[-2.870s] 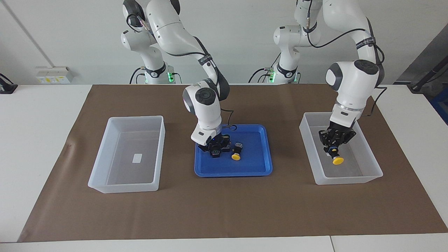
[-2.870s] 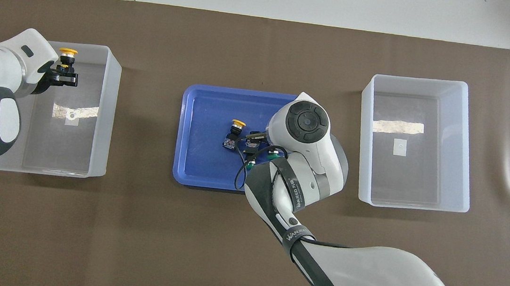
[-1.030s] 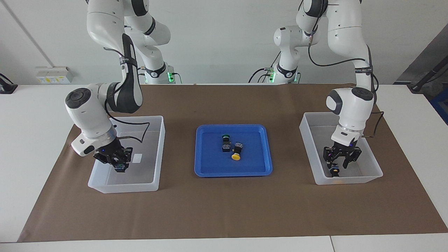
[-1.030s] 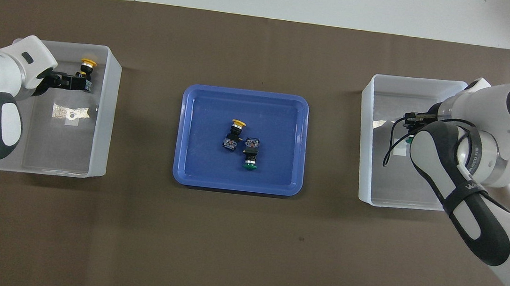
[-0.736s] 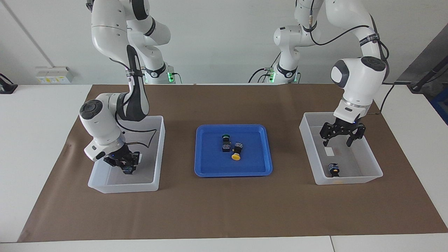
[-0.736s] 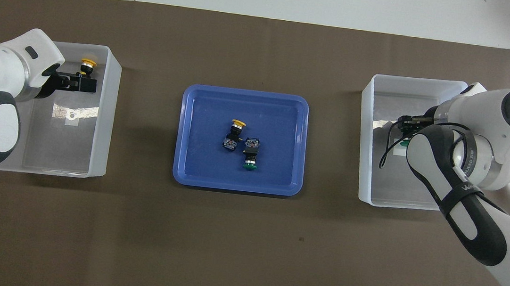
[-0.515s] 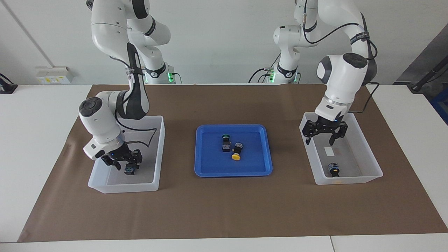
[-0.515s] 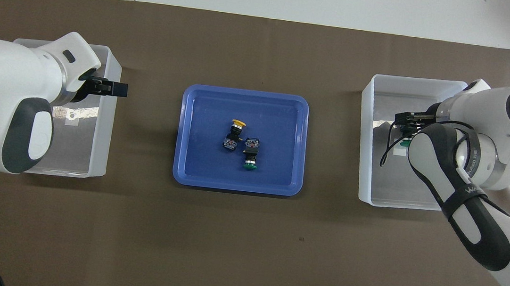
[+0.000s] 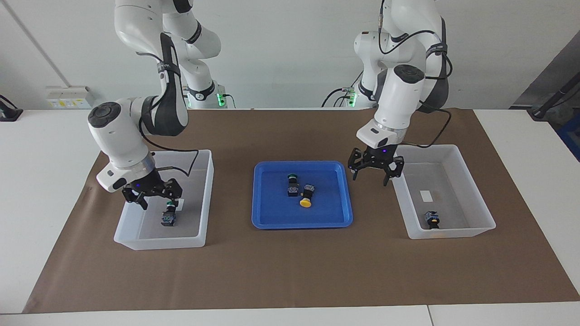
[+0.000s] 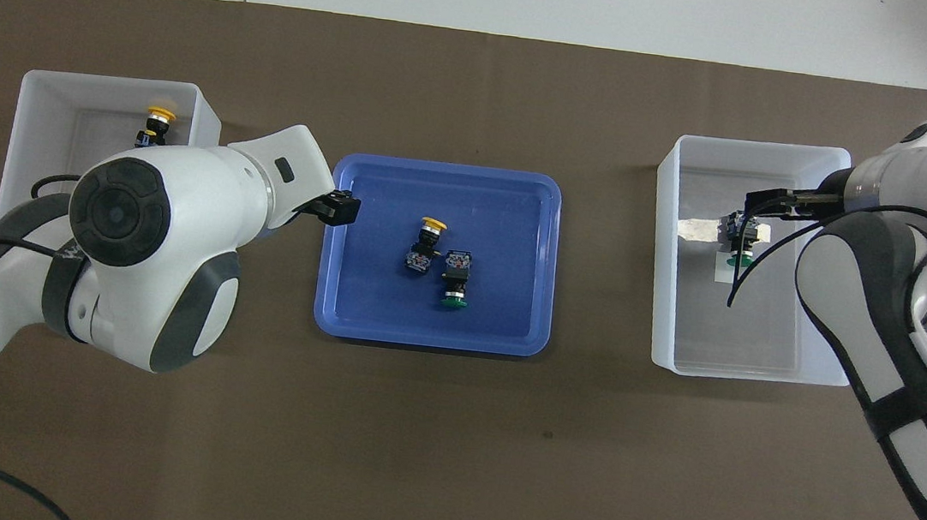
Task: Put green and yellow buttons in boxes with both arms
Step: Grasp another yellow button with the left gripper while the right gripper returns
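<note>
A blue tray (image 9: 272, 217) at mid-table holds one green button (image 9: 292, 184) and one yellow button (image 9: 306, 197), side by side; they also show in the overhead view (image 10: 455, 278) (image 10: 425, 244). A second yellow button (image 9: 431, 219) (image 10: 155, 125) lies in the clear box (image 9: 448, 233) at the left arm's end. A second green button (image 9: 168, 218) (image 10: 739, 238) lies in the clear box (image 9: 158, 245) at the right arm's end. My left gripper (image 9: 375, 174) (image 10: 340, 208) is open and empty, in the air over the tray's edge. My right gripper (image 9: 156, 199) (image 10: 760, 205) is open and empty, just above the green button in its box.
A brown mat (image 9: 290, 271) covers the white table. Each box has a small white label on its floor (image 9: 426, 195). The right arm's cable (image 10: 743, 264) hangs over its box. The left arm's elbow (image 10: 145, 252) covers part of its box from above.
The left gripper let go of the yellow button in its box, rose and moved to the tray's edge. The right gripper carried a green button to its box, opened and lifted off it.
</note>
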Available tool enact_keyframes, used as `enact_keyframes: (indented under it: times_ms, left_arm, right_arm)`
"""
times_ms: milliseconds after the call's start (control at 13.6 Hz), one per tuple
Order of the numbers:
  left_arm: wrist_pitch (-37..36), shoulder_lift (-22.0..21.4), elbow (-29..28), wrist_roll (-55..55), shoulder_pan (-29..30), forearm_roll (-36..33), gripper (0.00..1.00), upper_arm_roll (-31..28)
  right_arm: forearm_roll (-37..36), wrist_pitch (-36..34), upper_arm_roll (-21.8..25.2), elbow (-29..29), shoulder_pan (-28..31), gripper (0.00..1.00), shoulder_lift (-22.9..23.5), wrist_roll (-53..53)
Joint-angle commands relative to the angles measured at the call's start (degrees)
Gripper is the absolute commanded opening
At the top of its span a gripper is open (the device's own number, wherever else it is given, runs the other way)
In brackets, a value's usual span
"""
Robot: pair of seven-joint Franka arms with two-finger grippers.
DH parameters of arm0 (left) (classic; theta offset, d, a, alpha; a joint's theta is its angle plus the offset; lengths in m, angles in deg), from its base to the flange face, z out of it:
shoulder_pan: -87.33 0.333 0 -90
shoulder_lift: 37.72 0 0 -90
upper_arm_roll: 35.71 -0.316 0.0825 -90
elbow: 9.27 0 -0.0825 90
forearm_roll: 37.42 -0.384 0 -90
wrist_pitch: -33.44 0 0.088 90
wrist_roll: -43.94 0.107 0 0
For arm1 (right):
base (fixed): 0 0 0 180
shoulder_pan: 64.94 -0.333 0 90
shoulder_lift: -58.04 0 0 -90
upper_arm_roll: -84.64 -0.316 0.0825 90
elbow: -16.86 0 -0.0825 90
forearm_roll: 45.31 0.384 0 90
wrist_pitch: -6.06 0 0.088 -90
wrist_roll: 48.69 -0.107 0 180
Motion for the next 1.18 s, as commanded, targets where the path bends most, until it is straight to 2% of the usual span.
enact_keyframes:
  times_ms: [0, 442, 662, 1030, 1104]
  left_arm:
    - [3.1, 0.6, -1.8, -1.8, -4.1, -0.1, 1.0, -1.0]
    - [4.3, 6.9, -1.4, -4.4, -10.1, -0.2, 1.0, -1.1]
    - [8.5, 11.2, -1.1, -8.4, -12.1, -0.2, 1.0, -1.1]
    - [10.0, 12.7, -1.2, -9.7, -12.1, -0.2, 1.0, -1.1]
    - [10.3, 13.0, -1.2, -9.7, -12.1, -0.2, 0.97, -1.1]
  right_arm:
    - [-0.3, -6.0, -0.7, -2.7, -0.2, 1.0, -1.9, -4.5]
    - [-0.3, -12.1, -0.7, -2.9, -7.2, 1.0, -5.3, -15.7]
    - [-0.2, -12.4, -0.8, -1.9, -10.9, 1.0, -5.9, -20.0]
    - [0.7, -11.9, -1.1, -0.4, -13.6, 1.0, -6.6, -20.6]
    - [0.8, -11.6, -1.1, 0.0, -14.5, 1.0, -6.5, -21.2]
